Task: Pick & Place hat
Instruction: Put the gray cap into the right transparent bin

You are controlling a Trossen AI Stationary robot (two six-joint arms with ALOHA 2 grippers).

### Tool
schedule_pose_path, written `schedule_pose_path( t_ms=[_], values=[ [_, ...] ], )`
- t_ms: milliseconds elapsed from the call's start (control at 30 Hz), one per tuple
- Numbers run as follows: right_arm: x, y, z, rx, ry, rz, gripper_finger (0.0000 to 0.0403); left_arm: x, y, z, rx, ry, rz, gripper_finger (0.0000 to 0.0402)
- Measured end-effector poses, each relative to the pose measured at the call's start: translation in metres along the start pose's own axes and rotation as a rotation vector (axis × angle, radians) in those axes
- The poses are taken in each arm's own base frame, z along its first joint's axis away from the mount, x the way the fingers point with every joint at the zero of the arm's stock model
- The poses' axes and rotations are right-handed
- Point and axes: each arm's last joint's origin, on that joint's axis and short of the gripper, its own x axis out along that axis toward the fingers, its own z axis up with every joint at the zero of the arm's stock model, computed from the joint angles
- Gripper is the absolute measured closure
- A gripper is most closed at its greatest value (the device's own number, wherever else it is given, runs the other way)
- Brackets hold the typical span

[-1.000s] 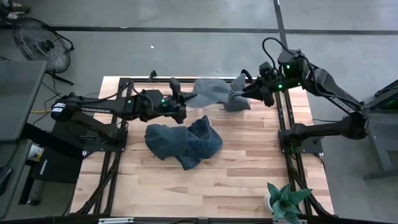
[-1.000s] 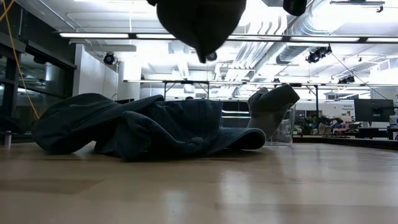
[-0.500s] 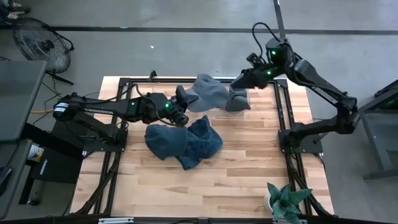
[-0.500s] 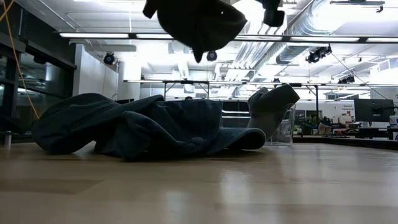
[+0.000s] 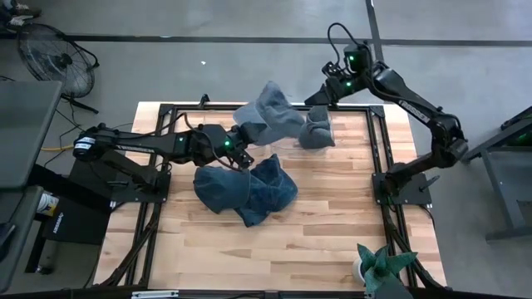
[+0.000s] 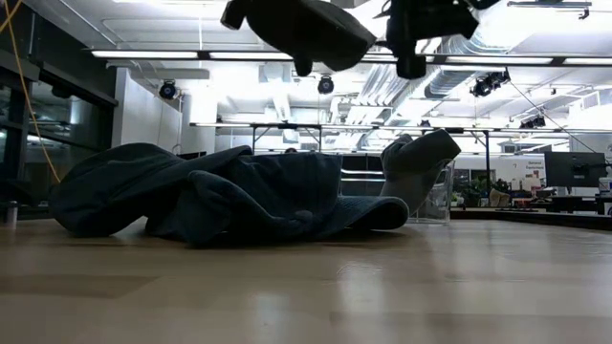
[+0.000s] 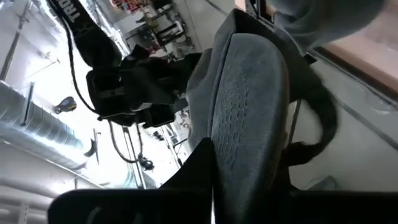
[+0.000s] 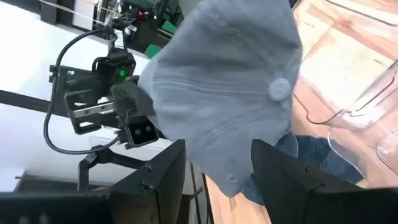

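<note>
A grey cap [image 5: 268, 119] hangs in the air over the table's far middle, with my left gripper [image 5: 246, 139] shut on it. The right wrist view shows its crown and top button [image 8: 278, 89]. My right gripper [image 5: 316, 98] stands open just right of the cap, its fingertips just short of the crown. A second grey hat [image 5: 317, 133] sticks out of a clear bin [image 6: 437, 203]. Near the table's middle lies a blue pile of hats [image 5: 245, 189]. My left gripper pinches the cap's stitched brim [image 7: 245, 118] between its two fingers, coming nearly level from the table's left. The cap is lifted clear of the table, and its crown [image 8: 230, 93] points away from the gripper toward my right arm.
Black frame rails [image 5: 378, 158] run along the table's left, right and far sides. The clear bin's wall [image 8: 373, 93] stands at the far right, below the cap. A potted plant [image 5: 378, 270] sits at the near right corner. Bare wood [image 5: 274, 249] lies on the near half.
My left gripper has rolled about its own axis and turned the cap with it, so the crown now stands higher and farther left. My right gripper has swung toward the table's far left, down a little, up to the cap, and has stayed open.
</note>
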Motion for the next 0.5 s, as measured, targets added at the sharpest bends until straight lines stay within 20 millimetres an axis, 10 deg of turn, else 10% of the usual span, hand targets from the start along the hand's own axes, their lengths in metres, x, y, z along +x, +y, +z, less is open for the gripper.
schedule_pose_path(
  t_ms=[500],
  values=[
    [0.005,-0.032,0.012,0.044,0.064,0.059,0.0226,0.000,0.004,-0.004,0.018,0.095,0.008,0.0398]
  ],
)
